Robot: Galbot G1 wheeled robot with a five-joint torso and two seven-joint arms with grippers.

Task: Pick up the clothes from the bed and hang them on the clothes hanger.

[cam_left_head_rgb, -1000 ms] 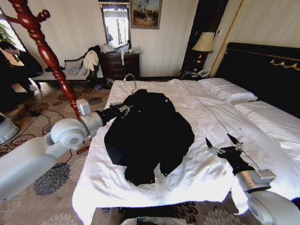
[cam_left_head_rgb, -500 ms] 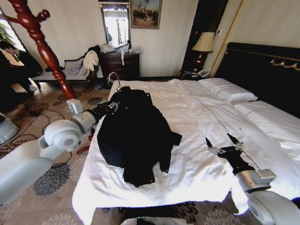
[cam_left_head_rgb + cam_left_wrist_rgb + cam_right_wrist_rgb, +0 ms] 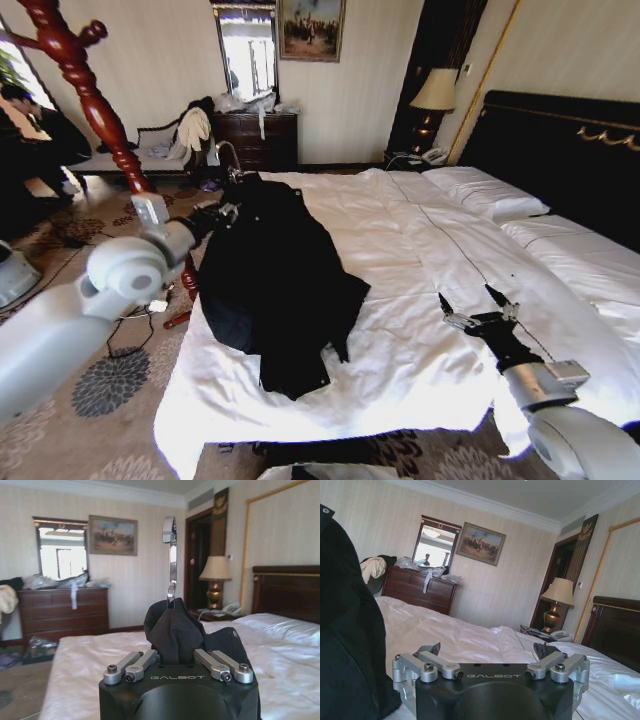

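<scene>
The black long-sleeved jacket of soft cloth [image 3: 275, 280] looks matt and limp, lying in folds toward the bed's left edge on the rumpled white cotton-like sheets of the wide bed [image 3: 440, 260], which look smooth but creased. The thin silver wire hook of the hanger [image 3: 170, 555] is polished metal with a bright gleam. The tall turned coat stand of reddish wood [image 3: 85, 90] looks glossy, as if varnished.

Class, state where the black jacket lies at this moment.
In the head view the black jacket lies on the bed's left side near its edge, its collar end pinched in the left gripper.
</scene>
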